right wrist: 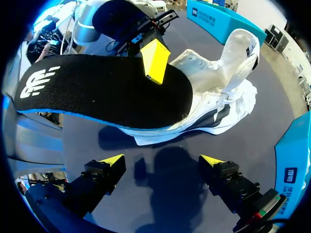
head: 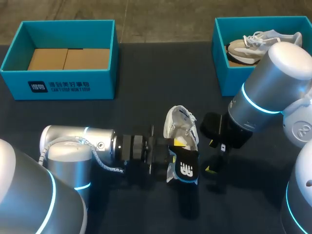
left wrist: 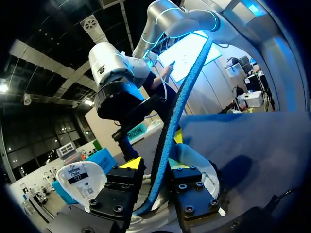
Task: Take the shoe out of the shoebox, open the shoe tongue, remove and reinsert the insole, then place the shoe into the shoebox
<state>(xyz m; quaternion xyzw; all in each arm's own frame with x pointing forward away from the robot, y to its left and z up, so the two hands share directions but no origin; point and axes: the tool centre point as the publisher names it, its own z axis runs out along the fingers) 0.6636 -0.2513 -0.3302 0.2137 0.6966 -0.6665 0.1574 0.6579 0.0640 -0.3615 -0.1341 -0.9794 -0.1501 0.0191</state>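
1. Dark cloth covers the table (head: 146, 105), where both arms work toward the near edge at the middle.
2. Nearest, the left gripper (head: 168, 156) comes in from the left and pinches the black insole (head: 185, 168), with one yellow fingertip (right wrist: 155, 60) on its upper face and the blue rim running between the fingers.
3. The insole's far end sits in the white shoe (head: 180, 126), which stands upright just beyond with its tongue folded open.
4. Just right of the shoe, the right gripper (right wrist: 163, 160) hangs over bare cloth with its fingers spread wide and nothing between them.
5. At the far left corner stands a teal shoebox (head: 58, 87) holding brown cardboard (head: 68, 58).
6. At the far right corner a second teal box (head: 222, 66) holds another pale shoe (head: 251, 46).
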